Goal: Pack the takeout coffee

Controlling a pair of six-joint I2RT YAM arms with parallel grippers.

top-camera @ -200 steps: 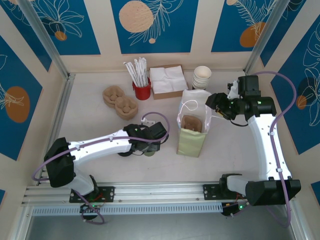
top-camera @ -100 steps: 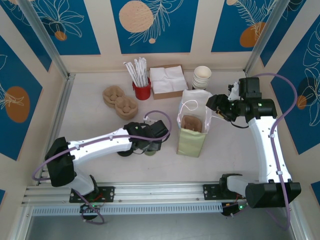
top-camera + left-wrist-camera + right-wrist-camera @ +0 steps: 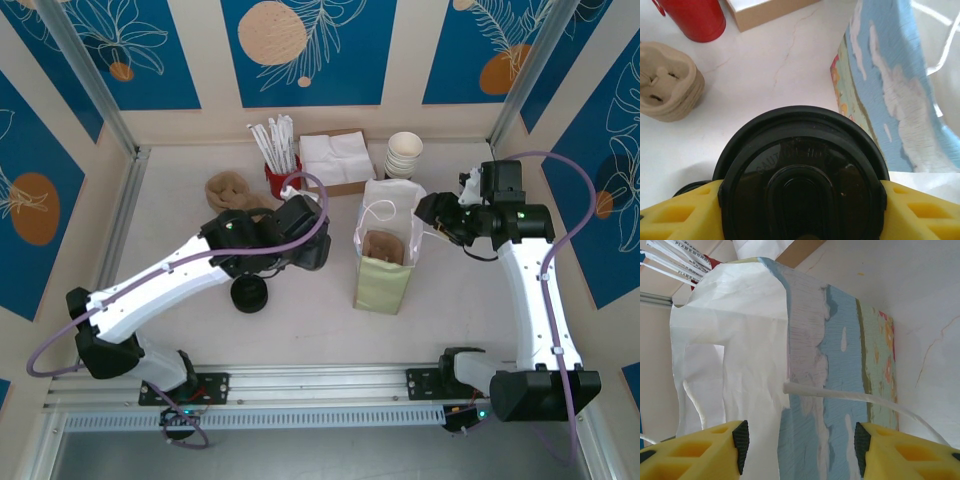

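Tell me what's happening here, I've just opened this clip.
Two robot arms are packing a coffee into a bag. The left pincer is clamped on the takeout coffee, black lid up, just left of the paper bag, which stands open mid-table. The right pincer sits open at the bag's right rim. The coffee is not in the bag yet. A separate black lid lies on the table.

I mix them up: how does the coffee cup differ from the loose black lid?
The coffee cup is clamped in the left gripper, beside the paper bag; the loose black lid lies free on the table, farther from it. Both look round and black on top.
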